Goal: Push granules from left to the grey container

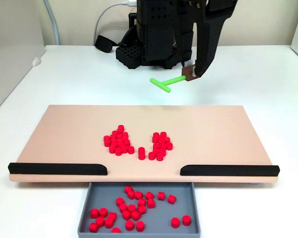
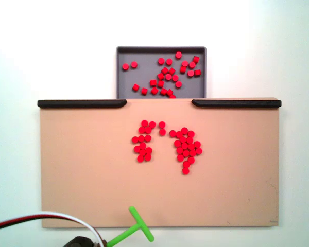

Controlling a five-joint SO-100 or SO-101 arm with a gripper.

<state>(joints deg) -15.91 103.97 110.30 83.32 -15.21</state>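
Red granules on the board: two loose clusters (image 1: pixel 120 141) lie mid-board in a fixed view, one on each side of the centre line, with a couple of strays between them; seen from above, they sit a little short of the gap between the black strips (image 2: pixel 82 103)
Granules already delivered: a good share (image 2: pixel 167 74) rests inside the grey container (image 2: pixel 122 77), scattered mostly across its middle
Grey container position: tucked against the beige board (image 1: pixel 228 129) edge, directly below the opening between the strips
Progress judgement: roughly half done; both board clusters remain to be swept through the gap
Gripper: gripper (image 1: pixel 189 74) hovers beyond the far edge of the board, closed on the stem of the green T-shaped stick (image 1: pixel 166 81), whose crossbar points away from the arm
Stick height: looks lifted off the table, though clearance is hard to judge
Hidden or cut off: upper arm runs out of frame; container's near wall is cropped in one fixed view; the overhead picture catches just the stick (image 2: pixel 131 231) and cables at its bottom edge
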